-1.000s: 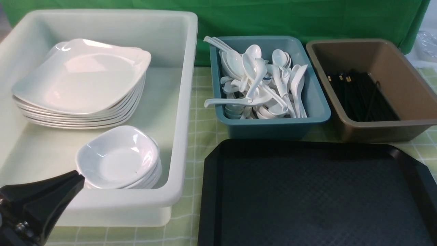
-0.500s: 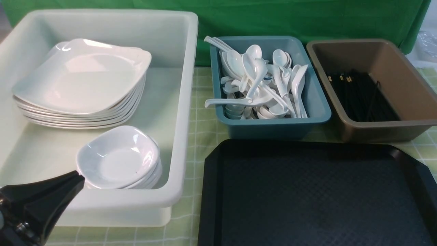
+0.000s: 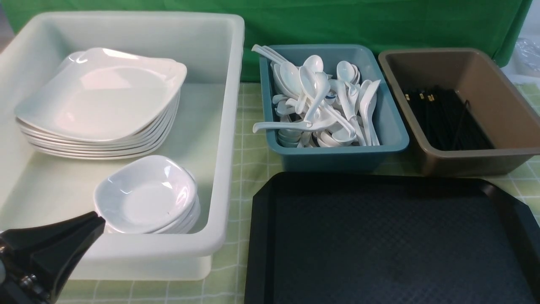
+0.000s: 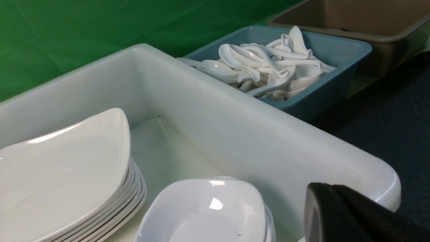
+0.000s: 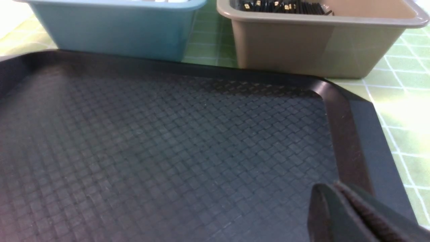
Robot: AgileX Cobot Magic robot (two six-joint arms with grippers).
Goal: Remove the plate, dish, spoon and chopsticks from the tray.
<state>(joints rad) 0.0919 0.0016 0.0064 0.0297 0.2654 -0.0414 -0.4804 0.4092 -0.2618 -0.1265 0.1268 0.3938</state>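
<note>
The black tray (image 3: 379,236) lies at the front right, and the part of its textured surface in view is bare; it also shows in the right wrist view (image 5: 168,134). A stack of large white plates (image 3: 99,99) and a stack of small white dishes (image 3: 145,194) sit in the white tub. White spoons (image 3: 325,105) fill the teal tub. Black chopsticks (image 3: 445,118) lie in the brown tub. My left gripper (image 3: 99,221) is shut and empty at the white tub's front rim, beside the small dishes (image 4: 205,211). My right gripper (image 5: 331,190) is shut and empty over the tray's right part.
The white tub (image 3: 228,126) stands at the left, the teal tub (image 3: 337,154) and the brown tub (image 3: 476,162) behind the tray. A green checked cloth (image 3: 249,164) covers the table, with a green backdrop behind.
</note>
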